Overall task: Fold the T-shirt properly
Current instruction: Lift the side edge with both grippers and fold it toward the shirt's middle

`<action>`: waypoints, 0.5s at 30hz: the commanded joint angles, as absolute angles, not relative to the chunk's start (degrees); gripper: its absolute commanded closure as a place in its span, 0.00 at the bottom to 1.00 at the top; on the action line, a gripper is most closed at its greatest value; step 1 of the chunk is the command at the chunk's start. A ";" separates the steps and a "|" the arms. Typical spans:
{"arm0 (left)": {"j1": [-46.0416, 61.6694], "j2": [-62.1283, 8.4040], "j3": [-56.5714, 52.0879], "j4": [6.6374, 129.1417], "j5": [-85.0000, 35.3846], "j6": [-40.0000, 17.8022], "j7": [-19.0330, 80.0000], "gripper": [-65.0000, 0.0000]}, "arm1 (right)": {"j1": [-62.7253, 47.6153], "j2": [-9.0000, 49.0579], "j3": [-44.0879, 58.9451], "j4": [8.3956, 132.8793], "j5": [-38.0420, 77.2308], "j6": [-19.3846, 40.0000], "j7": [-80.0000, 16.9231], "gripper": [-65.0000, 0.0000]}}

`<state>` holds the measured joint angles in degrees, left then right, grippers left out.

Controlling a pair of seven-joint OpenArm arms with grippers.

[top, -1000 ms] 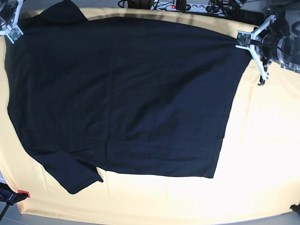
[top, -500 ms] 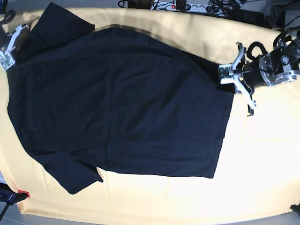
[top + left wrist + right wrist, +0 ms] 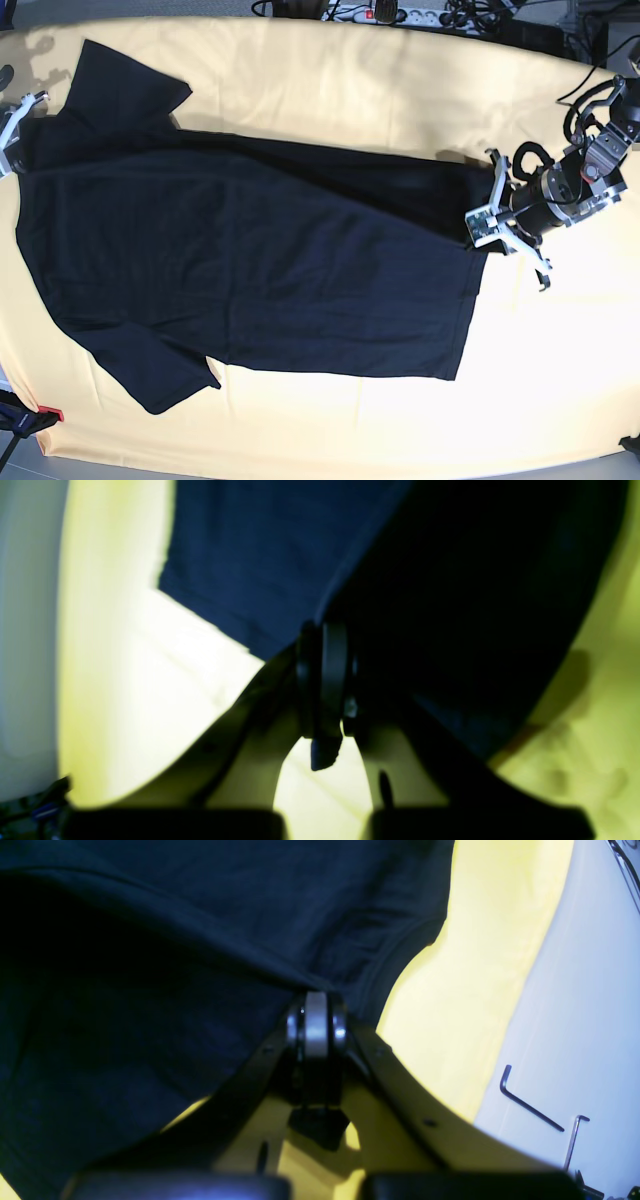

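Presently, left gripper [image 3: 478,228] pressed together on the hem corner of the T-shirt [image 3: 250,270]; right gripper [image 3: 316,1026] likewise pinched shut on fabric at the shoulder, beside a sleeve. Lifted far edge carried over the body, hanging between the two grips. Near half of shirt flat on the yellow tablecloth [image 3: 560,360], near sleeve spread toward the front edge. Judged step: lengthwise fold, roughly halfway across. Next move calls for both grips opening, releasing the fabric where they are. Two hex keys [image 3: 531,1100] lying off the cloth, clear of the work
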<state>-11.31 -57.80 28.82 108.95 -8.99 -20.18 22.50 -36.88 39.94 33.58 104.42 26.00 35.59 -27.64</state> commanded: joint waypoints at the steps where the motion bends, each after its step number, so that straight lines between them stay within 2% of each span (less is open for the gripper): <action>1: -12.62 -58.85 28.08 109.43 -9.04 -19.59 21.78 1.00 | -36.32 41.10 33.69 104.81 26.63 34.85 -26.55 1.00; 6: -12.88 -58.83 28.08 109.40 -9.96 -19.70 21.82 1.00 | -33.93 41.10 27.88 104.81 24.23 33.32 -26.52 1.00; 11: -12.88 -58.87 28.08 109.36 -9.45 -19.68 21.82 1.00 | -29.82 41.08 20.73 104.81 15.55 24.88 -26.59 1.00; 15: -12.88 -58.28 28.08 108.95 -9.45 -19.59 21.80 1.00 | -28.38 40.97 19.68 104.81 13.43 20.21 -26.72 1.00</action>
<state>-11.79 -57.30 28.82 108.53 -9.61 -20.32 22.50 -28.67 39.83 18.98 104.18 13.80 20.86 -27.77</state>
